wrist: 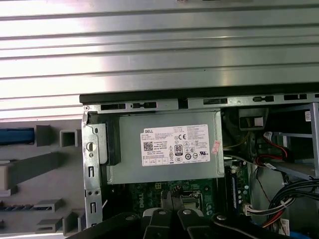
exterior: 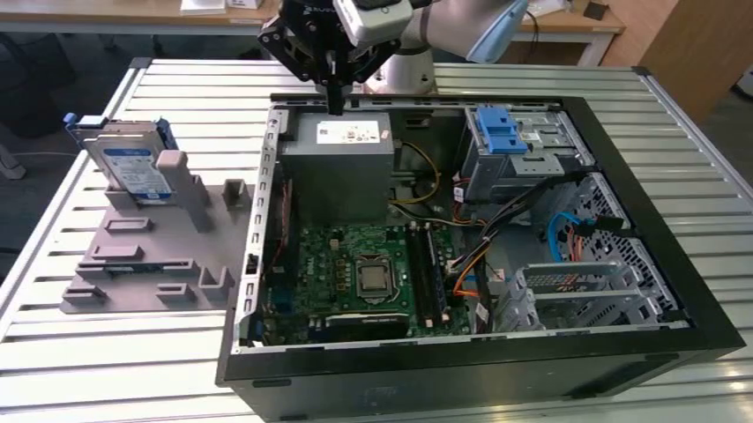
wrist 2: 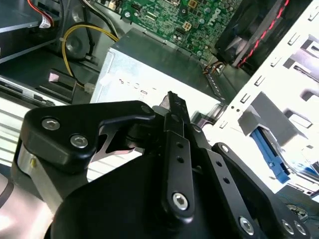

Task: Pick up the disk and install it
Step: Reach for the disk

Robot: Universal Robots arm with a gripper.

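a table (exterior: 118, 370) of ribbed silver metal slats carries everything. an open black computer case (exterior: 471, 374) lies on its side on it, taking up the middle and the exterior view's right. just beside the case, toward the exterior view's left, a flat grey holder plate (exterior: 153, 256) with raised blocks rests on the slats, and the disk (exterior: 127, 167) stands upright at its far end.
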